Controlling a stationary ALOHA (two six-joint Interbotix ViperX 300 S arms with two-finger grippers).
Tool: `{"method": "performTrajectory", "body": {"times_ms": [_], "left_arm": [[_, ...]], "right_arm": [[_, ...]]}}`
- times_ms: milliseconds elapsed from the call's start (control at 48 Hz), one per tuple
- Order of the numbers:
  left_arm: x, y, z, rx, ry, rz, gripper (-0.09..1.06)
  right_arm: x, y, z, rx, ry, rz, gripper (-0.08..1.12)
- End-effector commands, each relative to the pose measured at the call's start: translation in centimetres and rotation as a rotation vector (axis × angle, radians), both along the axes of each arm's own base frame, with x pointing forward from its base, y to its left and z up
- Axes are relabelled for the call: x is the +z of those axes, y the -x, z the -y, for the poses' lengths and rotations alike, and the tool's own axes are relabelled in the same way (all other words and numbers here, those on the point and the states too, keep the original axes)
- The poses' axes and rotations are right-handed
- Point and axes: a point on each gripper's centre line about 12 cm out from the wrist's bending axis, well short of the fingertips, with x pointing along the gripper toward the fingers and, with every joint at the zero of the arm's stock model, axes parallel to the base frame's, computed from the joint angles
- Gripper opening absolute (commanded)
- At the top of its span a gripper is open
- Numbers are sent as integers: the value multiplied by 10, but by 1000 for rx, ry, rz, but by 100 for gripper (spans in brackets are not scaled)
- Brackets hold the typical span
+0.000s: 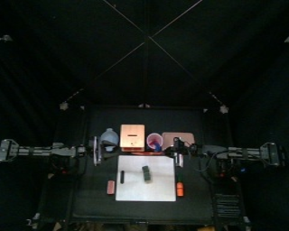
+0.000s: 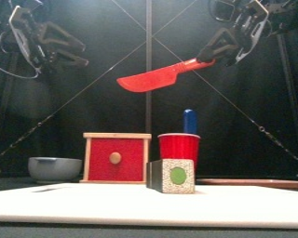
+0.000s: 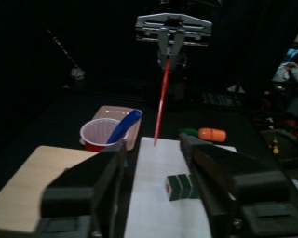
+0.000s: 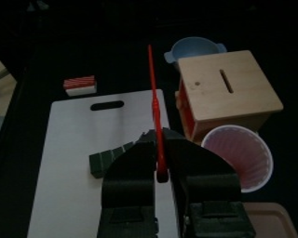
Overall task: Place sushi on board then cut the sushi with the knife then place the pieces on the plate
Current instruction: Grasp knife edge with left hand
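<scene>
Seemingly, sushi [image 2: 173, 176] below right end effector [image 4: 158, 165]

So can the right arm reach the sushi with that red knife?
Probably yes. The right end effector holds the red knife up in the air, and nothing stands between its blade and the sushi on the white board.

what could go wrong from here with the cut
The right pincer grips the red knife only at its handle end, high above the table, so the blade may twist when it presses down. The sushi roll stands loose on the white board. The left pincer is open and not steadying it, so it may slide or topple.
</scene>
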Motion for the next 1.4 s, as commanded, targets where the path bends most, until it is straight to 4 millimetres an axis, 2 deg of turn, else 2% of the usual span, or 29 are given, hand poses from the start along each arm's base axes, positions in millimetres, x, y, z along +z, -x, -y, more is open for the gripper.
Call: {"method": "performTrajectory", "body": {"times_ms": [21, 292, 750, 1208, 1396], "left_arm": [[10, -10, 6, -23, 18, 19, 101], [-6, -34, 8, -35, 20, -71, 103], [-22, -62, 4, -35, -14, -158, 103], [-23, -91, -8, -25, -63, -188, 103], [-29, -104, -8, -29, -52, -270, 103]], "right_arm": [[7, -5, -1, 3, 17, 46, 35], [4, -16, -5, 19, 20, 38, 35], [5, -20, -11, 36, 23, 61, 35], [5, -21, -19, 58, 18, 72, 35], [4, -21, -19, 58, 16, 70, 35]]}}
